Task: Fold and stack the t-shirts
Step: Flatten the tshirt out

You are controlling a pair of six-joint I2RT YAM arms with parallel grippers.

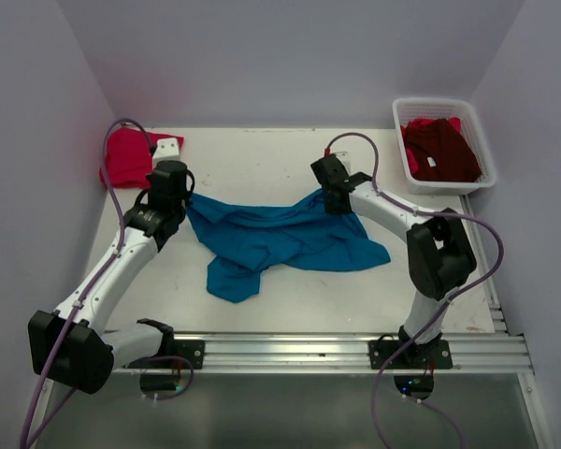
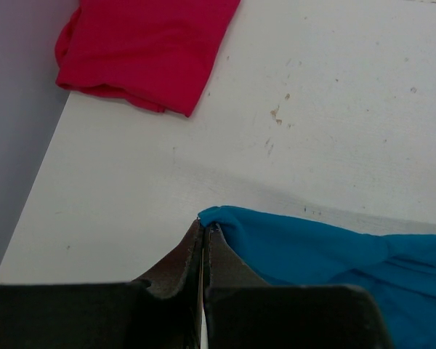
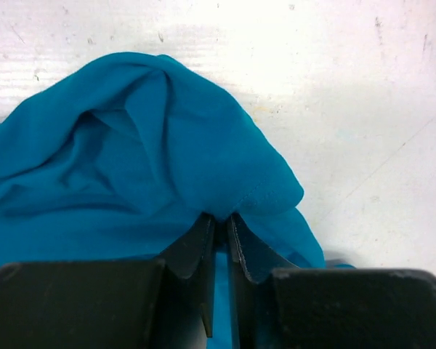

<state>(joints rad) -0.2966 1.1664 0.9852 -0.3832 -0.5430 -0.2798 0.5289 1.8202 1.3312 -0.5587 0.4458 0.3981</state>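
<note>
Left end effector [image 2: 203,231] and right end effector [image 3: 220,219] each pinch teal t-shirt [image 1: 280,238] edges.

The left arm [image 1: 112,281] and right arm [image 1: 385,208] were twins, smooth white tubular links set between chunky black joint housings, each trailed by a thin lilac-grey cable [image 1: 37,412] in loose loops, and the left hand [image 2: 203,231] and right hand [image 3: 221,218] each ended in two dark, matte, wedge-shaped fingers [image 2: 176,265].

teal-blue soft cloth t-shirt [image 1: 280,238]: matt, creased | bright pinkish-red cloth t-shirt [image 2: 145,43]: matt, smooth | flat white surface [image 2: 334,109]: matt, scuffed, speckled | white plastic mesh basket [image 1: 439,101]: faint sheen
</note>
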